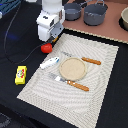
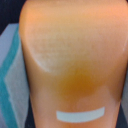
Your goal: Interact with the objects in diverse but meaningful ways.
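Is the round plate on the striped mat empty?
Yes. The round plate shows a bare tan surface; the fork and knife lie beside it.

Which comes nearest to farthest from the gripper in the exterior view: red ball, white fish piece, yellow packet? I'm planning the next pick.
From the gripper:
1. Red tomato-like ball, just below it, at the mat's edge.
2. White fish-like piece, farther down, on the mat beside the plate.
3. Yellow packet, farthest, off the mat toward the exterior view's left.

Red tomato ball (image 1: 46,48). Yellow packet (image 1: 20,74) w/ red-white mark. White fish piece (image 1: 49,63). Tan plate (image 1: 73,68); cutlery w/ wood-brown handles (image 1: 91,61). Beige finely striped mat (image 1: 95,85). Grey pots (image 1: 95,14). White gripper (image 1: 50,26). Wrist view: rounded orange surface (image 2: 75,65), pale strip.
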